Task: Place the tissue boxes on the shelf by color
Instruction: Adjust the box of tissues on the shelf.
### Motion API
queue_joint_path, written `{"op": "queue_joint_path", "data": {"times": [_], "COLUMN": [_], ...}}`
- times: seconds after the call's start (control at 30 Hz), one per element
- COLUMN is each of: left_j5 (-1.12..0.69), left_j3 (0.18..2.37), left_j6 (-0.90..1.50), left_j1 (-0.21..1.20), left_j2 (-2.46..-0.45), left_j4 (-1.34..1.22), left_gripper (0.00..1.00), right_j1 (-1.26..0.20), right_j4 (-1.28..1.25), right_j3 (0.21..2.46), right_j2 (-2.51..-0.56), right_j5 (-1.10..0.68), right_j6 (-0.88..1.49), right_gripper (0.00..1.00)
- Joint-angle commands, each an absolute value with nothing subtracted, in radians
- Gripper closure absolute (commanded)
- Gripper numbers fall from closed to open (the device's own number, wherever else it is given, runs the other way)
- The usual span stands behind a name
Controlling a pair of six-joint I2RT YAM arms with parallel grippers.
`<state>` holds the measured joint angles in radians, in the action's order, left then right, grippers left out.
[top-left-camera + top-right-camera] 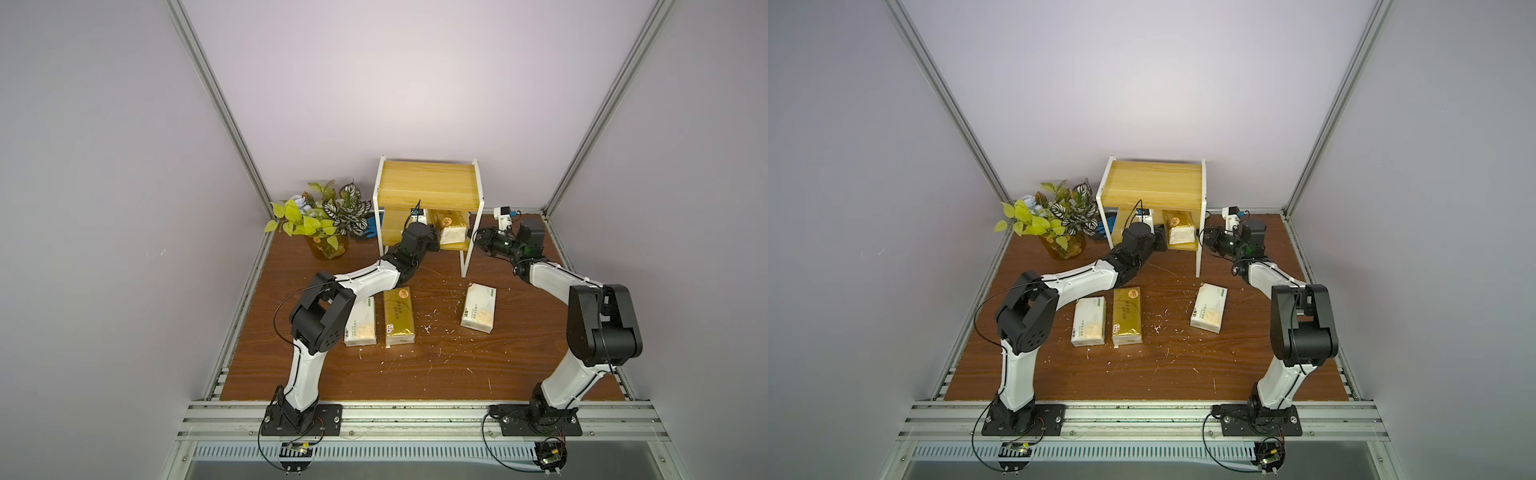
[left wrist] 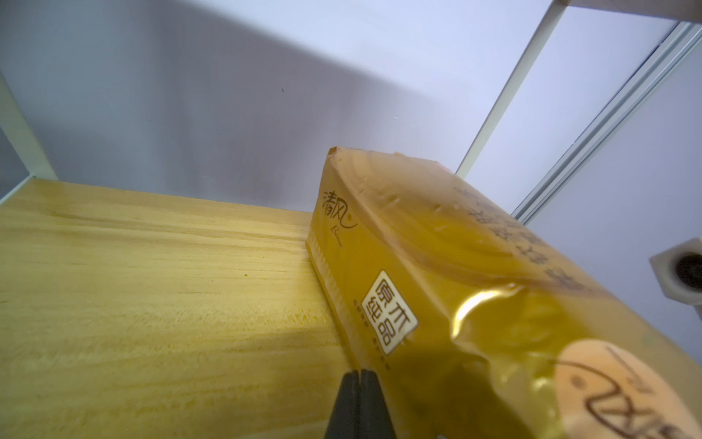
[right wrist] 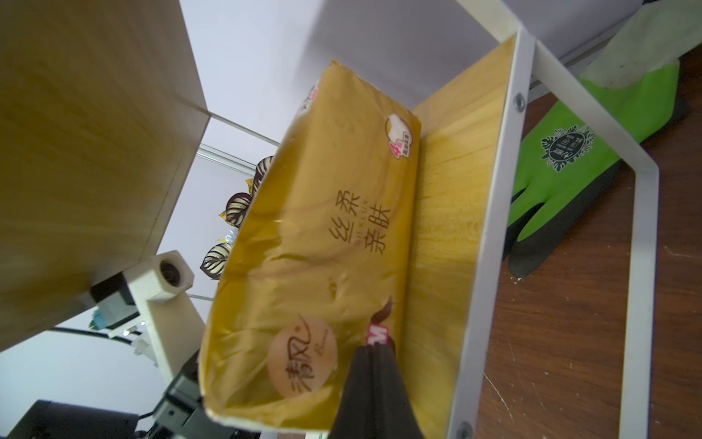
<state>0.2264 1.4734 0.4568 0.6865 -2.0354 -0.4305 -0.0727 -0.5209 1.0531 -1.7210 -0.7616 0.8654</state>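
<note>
The shelf [image 1: 430, 189] stands at the back of the table. One gold tissue box [image 1: 451, 227] lies on its lower board [image 2: 152, 285]. My left gripper [image 2: 360, 374] is shut, with its tips against the long side of that gold box [image 2: 456, 296]. My right gripper [image 3: 374, 349] is also shut and empty, its tips touching the gold box [image 3: 323, 235] from the right end of the shelf. On the table in front lie a second gold tissue box [image 1: 398, 318] and two white ones [image 1: 360, 328] [image 1: 478, 307]. The shelf's top board is bare.
Potted plants [image 1: 320, 220] stand left of the shelf. A glove [image 3: 569, 152] lies on the table beside the shelf leg. Small white scraps [image 1: 428, 328] dot the brown table [image 1: 415, 374]. Metal frame rails run along the table's sides and front.
</note>
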Motion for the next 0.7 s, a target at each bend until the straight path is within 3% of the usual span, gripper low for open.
{"op": "queue_joint_path", "data": {"times": [0.0,0.13,0.33,0.53,0.67], "left_j5": [0.226,0.263,0.357,0.446,0.462], "left_j3": [1.504,1.488,1.45,1.364,1.304], "left_j6": [0.445,0.394,0.3,0.239,0.265], "left_j1": [0.678,0.689,0.721,0.776,0.801], "left_j2": [-1.971,-1.934,-1.869,-1.759,-1.69], "left_j4": [-0.537,-0.528,-0.438,-0.35,-0.29], "left_gripper": [0.98,0.93,0.75,0.74,0.78], "right_j1": [-0.084,-0.083,-0.084,-0.099,-0.142], "right_j4": [-0.479,-0.456,-0.371,-0.284,-0.181], "right_j3": [1.039,1.012,1.003,0.933,0.886], "right_j2": [-1.645,-1.573,-1.477,-1.348,-1.253], "right_j5": [-0.727,-0.637,-0.518,-0.4,-0.259], "right_j6": [0.788,0.751,0.67,0.617,0.545], "right_gripper": [1.0,1.0,1.0,1.0,1.0]}}
